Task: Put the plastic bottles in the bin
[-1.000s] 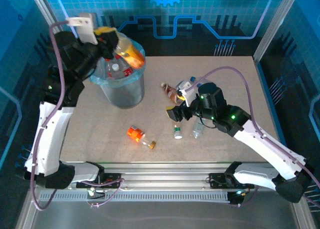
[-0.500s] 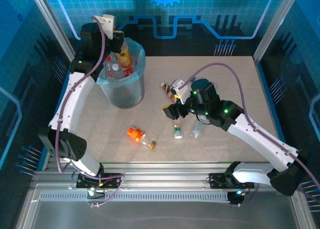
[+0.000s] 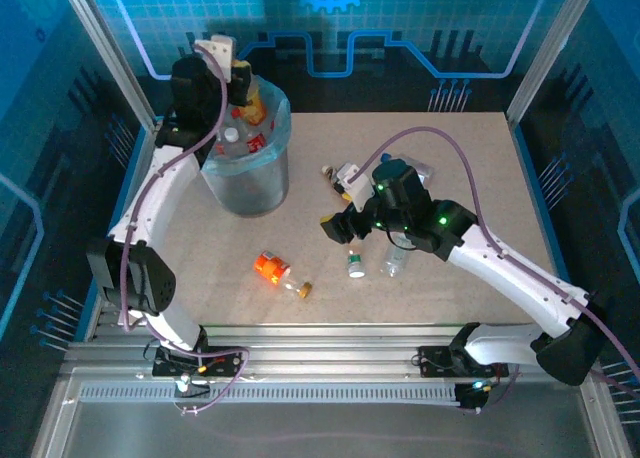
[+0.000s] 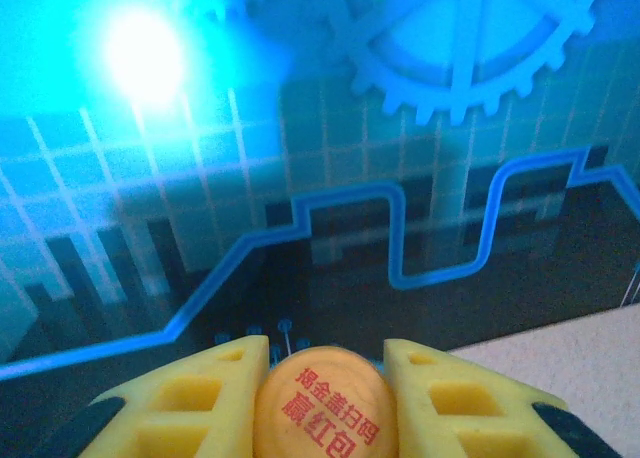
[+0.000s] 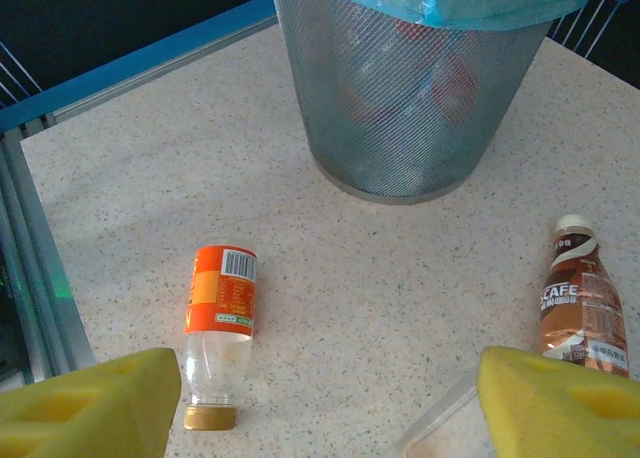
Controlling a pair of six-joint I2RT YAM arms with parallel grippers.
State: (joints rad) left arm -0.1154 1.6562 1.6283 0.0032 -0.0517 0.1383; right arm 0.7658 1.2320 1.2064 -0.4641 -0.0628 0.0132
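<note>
Yellow-capped bottle (image 4: 325, 418) is pinched in your left gripper (image 4: 325, 363) over the bin (image 3: 247, 183), while your right gripper (image 5: 325, 388) hangs wide open above an orange-label bottle (image 5: 222, 293) lying on the table (image 5: 400, 278).

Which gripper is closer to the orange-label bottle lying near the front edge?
Right. The right gripper hangs open just beyond the orange-label bottle, to its right; the left gripper is far off above the bin, shut on another bottle.
</note>
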